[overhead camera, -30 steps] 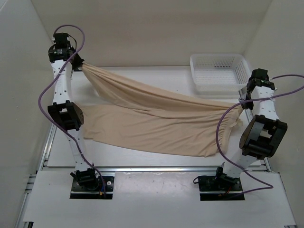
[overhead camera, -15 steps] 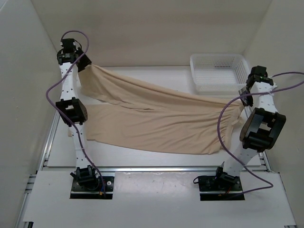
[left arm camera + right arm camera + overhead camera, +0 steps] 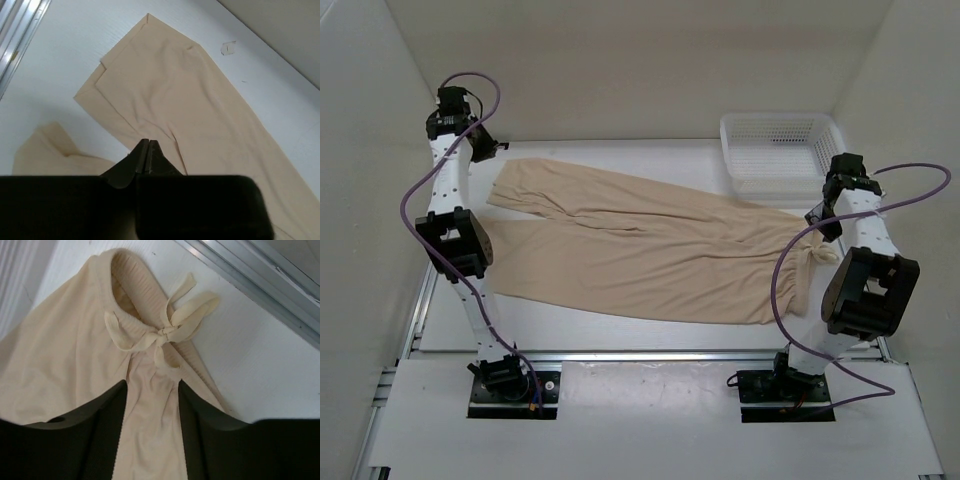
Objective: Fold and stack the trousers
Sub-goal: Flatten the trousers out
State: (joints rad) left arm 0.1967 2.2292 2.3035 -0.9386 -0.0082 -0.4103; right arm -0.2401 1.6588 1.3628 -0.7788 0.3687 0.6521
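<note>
Beige trousers (image 3: 640,250) lie flat on the tabletop (image 3: 620,160), long axis left to right: cuffs left, drawstring waist right. Left claw (image 3: 148,150) closed, empty, hovers over far cuff. Right claw (image 3: 151,390) open, above the waist end, gripping nothing; each arm nearest its own end.

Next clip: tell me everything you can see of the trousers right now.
The trousers are light beige, thin, soft, faintly wrinkled fabric. They lie spread flat on the white table, both legs stretched towards the left arm's side, splayed apart. The ribbed waistband lies at the right end, its drawstring tied in a bow. The left gripper is shut on nothing above the far leg; the right gripper hovers open above the waist fabric.
</note>
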